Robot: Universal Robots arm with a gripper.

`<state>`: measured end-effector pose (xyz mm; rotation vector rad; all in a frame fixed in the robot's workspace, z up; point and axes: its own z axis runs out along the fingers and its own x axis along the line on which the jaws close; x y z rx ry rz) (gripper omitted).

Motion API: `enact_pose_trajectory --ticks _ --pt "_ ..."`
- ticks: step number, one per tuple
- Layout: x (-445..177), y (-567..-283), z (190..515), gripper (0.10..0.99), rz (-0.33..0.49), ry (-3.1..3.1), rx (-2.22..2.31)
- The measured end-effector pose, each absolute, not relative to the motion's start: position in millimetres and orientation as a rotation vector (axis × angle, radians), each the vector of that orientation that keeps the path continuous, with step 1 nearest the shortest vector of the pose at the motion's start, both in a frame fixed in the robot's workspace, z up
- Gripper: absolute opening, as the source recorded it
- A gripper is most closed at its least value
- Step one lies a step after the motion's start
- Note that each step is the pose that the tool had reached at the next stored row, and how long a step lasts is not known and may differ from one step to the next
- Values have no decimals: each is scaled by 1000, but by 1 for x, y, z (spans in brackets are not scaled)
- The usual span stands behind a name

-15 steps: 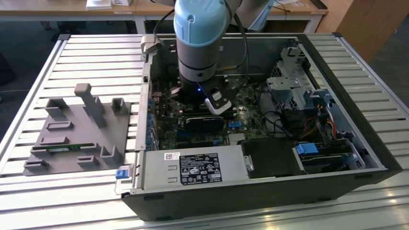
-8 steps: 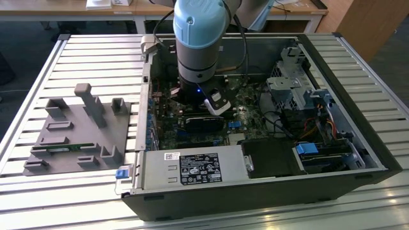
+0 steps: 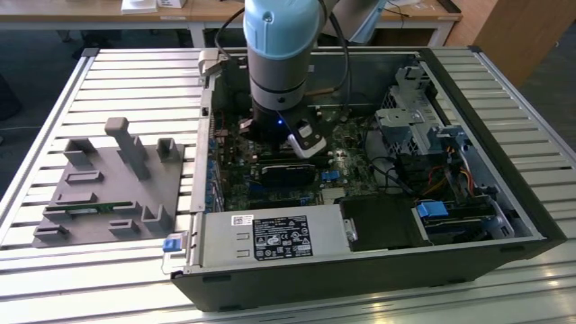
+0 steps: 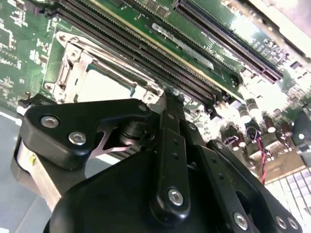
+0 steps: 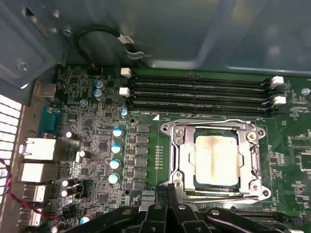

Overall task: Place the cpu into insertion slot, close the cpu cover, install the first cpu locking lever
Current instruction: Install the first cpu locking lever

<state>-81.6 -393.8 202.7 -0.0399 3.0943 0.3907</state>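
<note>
The cpu [image 5: 216, 160] lies in the insertion slot [image 5: 171, 180] with its pale silver face up. It also shows in the second wrist view as a pale patch [image 4: 103, 90]. The cpu cover [image 5: 181, 154], a thin silvery frame, lies flat over the chip's edges. A thin metal locking lever [image 5: 218, 195] runs along the socket's side nearest my gripper. In both wrist views my gripper [image 5: 166, 190] has its black fingers [image 4: 167, 114] pressed together at that edge of the socket, by one corner. In the exterior view the arm [image 3: 279, 61] reaches down into the open computer case [image 3: 531, 223].
Long black memory slots [image 5: 199, 90] run beside the socket, with blue-topped capacitors [image 5: 116, 145] and rear ports [image 5: 39, 150] nearby. A drive cage [image 3: 409, 121], a power supply [image 3: 270, 237] and a black module [image 3: 288, 174] crowd the case. A grey parts fixture [image 3: 108, 182] sits at the exterior view's left.
</note>
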Motion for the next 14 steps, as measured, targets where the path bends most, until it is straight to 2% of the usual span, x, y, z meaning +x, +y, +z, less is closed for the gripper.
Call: enact_pose_trajectory --ticks 14 --pt "-82 -394 218 106 394 3093 -40"
